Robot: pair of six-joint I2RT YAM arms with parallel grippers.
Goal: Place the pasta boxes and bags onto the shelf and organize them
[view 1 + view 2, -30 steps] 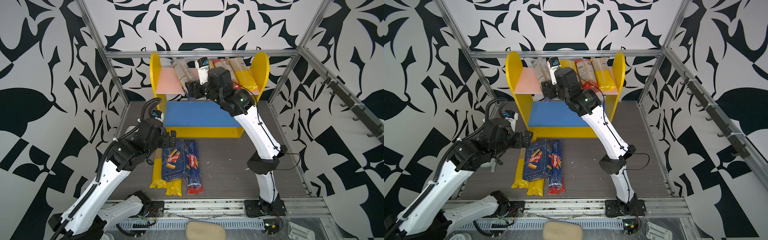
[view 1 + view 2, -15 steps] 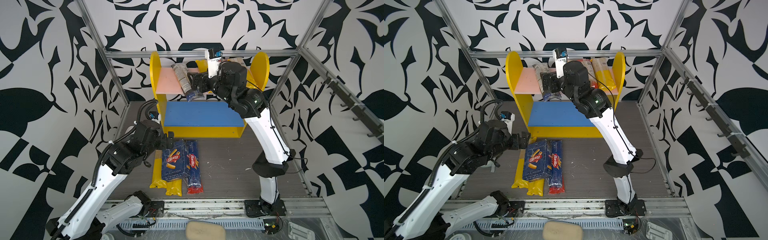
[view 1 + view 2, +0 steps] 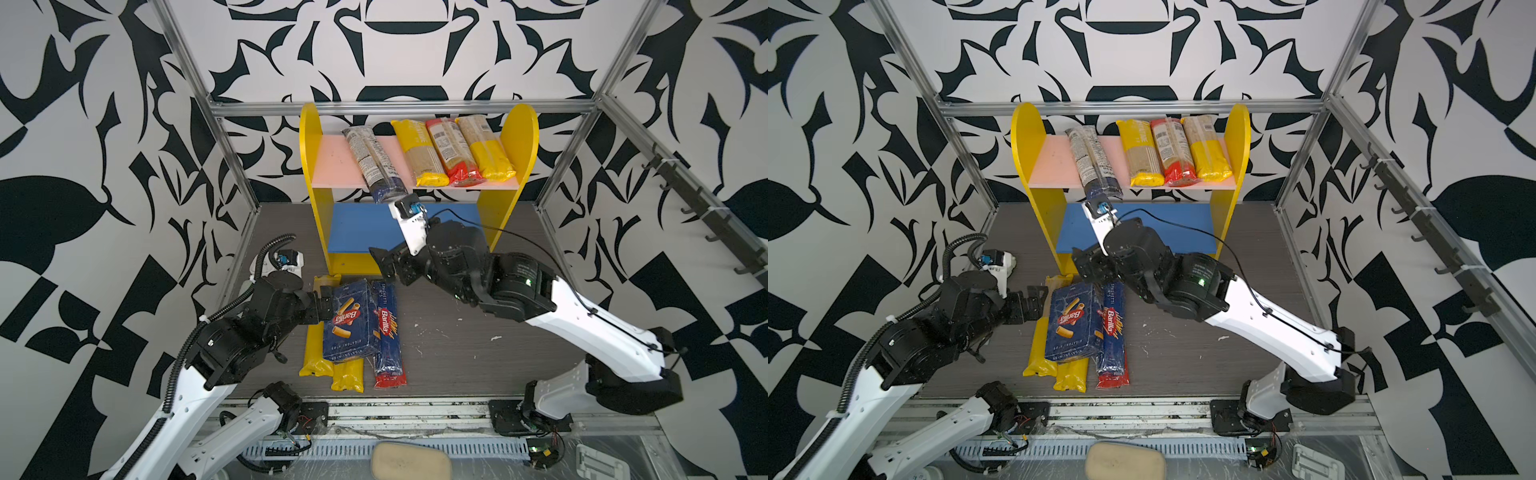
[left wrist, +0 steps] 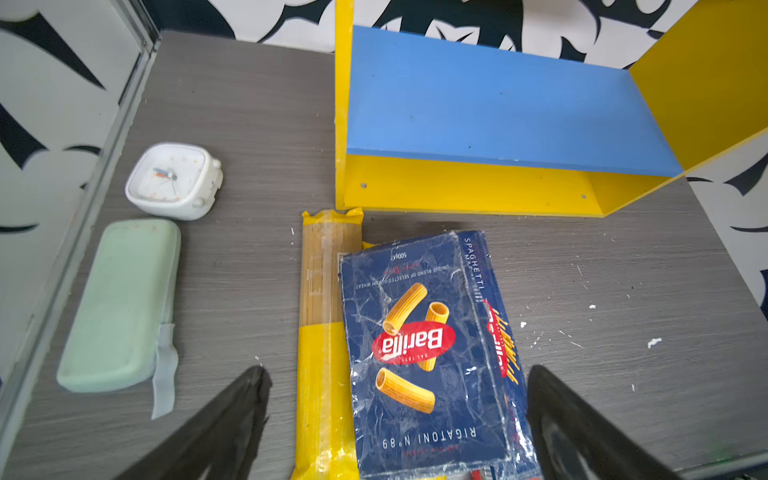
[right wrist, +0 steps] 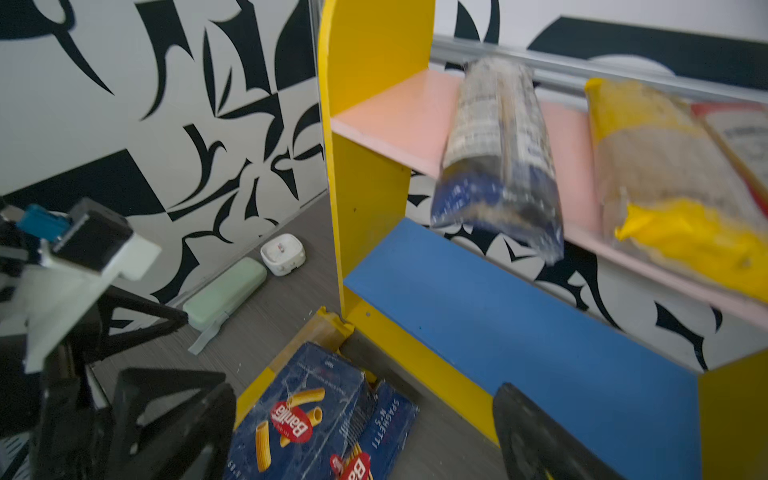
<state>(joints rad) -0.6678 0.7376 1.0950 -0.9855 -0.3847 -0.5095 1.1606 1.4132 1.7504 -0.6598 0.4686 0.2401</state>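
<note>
The shelf [image 3: 309, 166] stands at the back with a pink upper board and a blue lower board [image 3: 361, 224]. On the pink board a navy-ended bag [image 3: 376, 164] lies slanted, its end overhanging the front edge, beside yellow [image 3: 419, 151], red [image 3: 451, 151] and yellow [image 3: 486, 145] bags. On the table, the rigatoni box [image 3: 349, 320] and the spaghetti box [image 3: 388, 328] rest on yellow [image 3: 316, 357] and red-ended [image 3: 390, 378] bags. My left gripper [image 3: 328, 305] is open well above the table, short of the rigatoni box. My right gripper [image 3: 386, 266] is open and empty, high before the shelf.
A white clock [image 4: 172, 178] and a pale green case [image 4: 120, 307] lie on the table left of the shelf, near the metal frame rail. A beige pad [image 3: 409, 459] sits outside the front rail.
My right gripper let go of the navy-ended bag on the pink board, opened and drew back from the shelf. The left gripper edged toward the boxes.
</note>
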